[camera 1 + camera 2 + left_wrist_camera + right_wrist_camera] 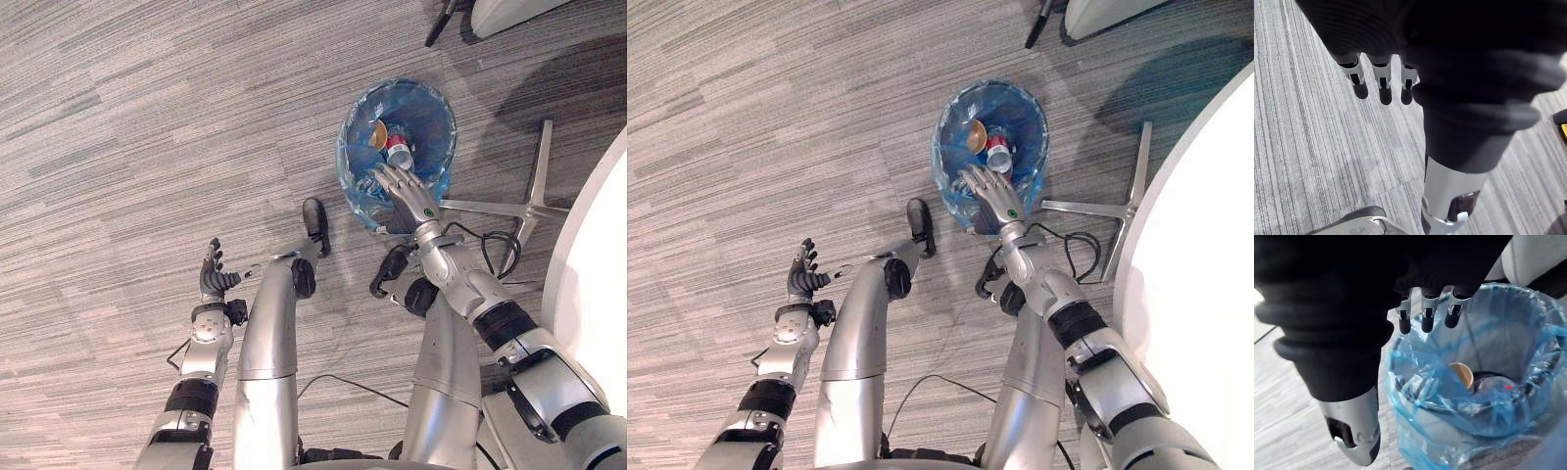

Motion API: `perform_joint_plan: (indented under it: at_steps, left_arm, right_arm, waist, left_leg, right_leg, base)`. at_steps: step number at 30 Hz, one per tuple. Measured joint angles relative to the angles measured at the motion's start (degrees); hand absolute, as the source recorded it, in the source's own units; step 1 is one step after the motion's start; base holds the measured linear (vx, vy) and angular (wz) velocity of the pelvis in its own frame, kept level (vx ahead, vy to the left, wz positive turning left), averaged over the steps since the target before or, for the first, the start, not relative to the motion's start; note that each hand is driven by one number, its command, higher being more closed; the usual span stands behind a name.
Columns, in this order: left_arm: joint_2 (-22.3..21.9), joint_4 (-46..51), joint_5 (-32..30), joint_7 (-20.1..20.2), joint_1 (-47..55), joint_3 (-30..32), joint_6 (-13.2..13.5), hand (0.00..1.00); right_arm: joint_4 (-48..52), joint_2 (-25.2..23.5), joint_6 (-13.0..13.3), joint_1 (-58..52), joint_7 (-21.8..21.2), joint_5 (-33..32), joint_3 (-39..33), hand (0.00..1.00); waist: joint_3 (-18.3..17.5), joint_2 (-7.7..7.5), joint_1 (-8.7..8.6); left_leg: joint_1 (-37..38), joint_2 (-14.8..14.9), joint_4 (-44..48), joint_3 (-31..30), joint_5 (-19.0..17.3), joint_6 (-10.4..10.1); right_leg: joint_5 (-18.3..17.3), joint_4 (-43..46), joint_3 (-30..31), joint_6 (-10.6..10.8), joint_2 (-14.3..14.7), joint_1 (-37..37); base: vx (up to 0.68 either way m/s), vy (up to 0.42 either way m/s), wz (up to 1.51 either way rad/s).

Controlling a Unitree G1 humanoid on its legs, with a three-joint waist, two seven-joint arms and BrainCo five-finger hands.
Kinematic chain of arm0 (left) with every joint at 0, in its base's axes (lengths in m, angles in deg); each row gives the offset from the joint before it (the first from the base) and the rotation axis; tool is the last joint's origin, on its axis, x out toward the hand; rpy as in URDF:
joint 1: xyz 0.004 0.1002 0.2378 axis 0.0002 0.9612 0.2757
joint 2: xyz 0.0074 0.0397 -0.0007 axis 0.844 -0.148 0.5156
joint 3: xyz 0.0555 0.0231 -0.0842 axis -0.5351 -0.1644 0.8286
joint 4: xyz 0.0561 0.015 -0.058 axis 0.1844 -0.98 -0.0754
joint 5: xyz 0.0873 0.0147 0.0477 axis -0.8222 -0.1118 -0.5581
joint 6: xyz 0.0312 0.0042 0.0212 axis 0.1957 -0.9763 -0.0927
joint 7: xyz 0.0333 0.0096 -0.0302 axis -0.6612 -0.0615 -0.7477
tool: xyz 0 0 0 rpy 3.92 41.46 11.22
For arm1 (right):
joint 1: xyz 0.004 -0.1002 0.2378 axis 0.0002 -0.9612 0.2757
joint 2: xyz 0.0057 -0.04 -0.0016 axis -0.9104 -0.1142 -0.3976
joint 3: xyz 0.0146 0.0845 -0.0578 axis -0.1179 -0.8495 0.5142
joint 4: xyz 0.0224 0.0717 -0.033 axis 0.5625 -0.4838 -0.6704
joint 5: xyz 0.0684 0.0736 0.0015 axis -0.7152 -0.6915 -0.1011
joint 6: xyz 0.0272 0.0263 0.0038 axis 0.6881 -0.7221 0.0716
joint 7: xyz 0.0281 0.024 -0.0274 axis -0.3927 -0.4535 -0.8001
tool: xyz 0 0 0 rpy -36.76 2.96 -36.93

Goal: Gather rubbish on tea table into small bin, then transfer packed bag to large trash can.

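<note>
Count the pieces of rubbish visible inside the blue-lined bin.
3: a tan cup, a red-and-white can beside it and a clear plastic piece with a bit of red, at the bottom of the bin. The right hand over the near rim may hide more.

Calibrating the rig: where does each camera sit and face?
Left eye view: on the head, looking down at the carpet and bin; both arms show, right hand over the bin's rim, left hand over carpet.
Right eye view: same scene from slightly beside it.
Left wrist view: on the left wrist, along that hand to carpet.
Right wrist view: on the right wrist, along that hand into the bin.
Shared: the eyes and right wrist both see the bin.
</note>
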Motion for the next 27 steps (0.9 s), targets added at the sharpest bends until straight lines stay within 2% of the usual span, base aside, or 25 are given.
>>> perform_joint_plan:
  at_steps: [3, 13, 14, 19, 27]
  left_arm:
    - [-0.1, -0.6, 0.0, -0.5, 0.0, 0.0, 0.1, 0.0]
    - [-0.2, -2.1, 1.2, -0.9, -0.2, -0.3, 0.4, 0.0]
    - [-0.3, -2.3, 1.2, -0.9, -0.2, -0.4, 0.4, 0.0]
    - [-0.8, -2.4, 1.3, -1.0, -0.4, -0.5, 0.4, 0.0]
    - [-1.1, -2.4, 1.3, -1.1, -0.5, -0.5, 0.4, 0.0]
  right_arm:
    - [-2.8, -0.7, -1.5, 0.5, 0.2, 0.1, -0.3, 0.0]
    - [-11.3, -2.5, -3.3, 5.1, 1.1, 0.2, -0.5, 0.0]
    - [-12.2, -3.0, -3.3, 5.5, 1.0, 0.2, -0.4, 1.0]
    - [-14.1, -4.0, -3.8, 6.2, 1.0, 0.8, -0.1, 1.0]
    - [-14.9, -5.2, -4.3, 6.7, 0.8, 1.1, -0.2, 1.0]
  waist:
    - [0.0, 0.0, 0.01]
    - [-0.1, 0.07, 0.2]
    - [-0.1, 0.06, 0.23]
    - [-0.2, 0.09, 1.29]
    - [-0.2, 0.08, 1.41]
  left_leg:
    - [-0.5, 0.0, 0.0, -0.2, 0.0, 0.0]
    - [-3.2, -0.2, 0.7, -0.4, 0.1, -0.1]
    - [-3.2, -0.3, 0.8, -0.5, 0.1, -0.1]
    - [-3.2, -0.2, 0.7, -0.8, 0.2, -0.1]
    - [-3.2, -0.3, 0.6, -0.8, 0.2, -0.2]
  right_leg:
    - [0.0, 0.0, -0.3, 0.0, 0.0, -0.2]
    - [-0.4, 1.3, -0.3, -0.1, -0.4, -3.1]
    - [-0.7, 1.5, -0.3, -0.1, -0.5, -3.0]
    - [-0.9, 1.6, -0.5, -0.4, -0.4, -3.0]
    - [-0.9, 1.6, -0.5, -0.5, -0.3, -3.0]
  base:
    - [-0.07, 0.01, 0.02]
    - [-0.08, 0.016, 0.03]
    - [-0.08, 0.018, 0.06]
    - [-0.09, 0.015, 0.01]
    - [-0.09, 0.024, 0.01]
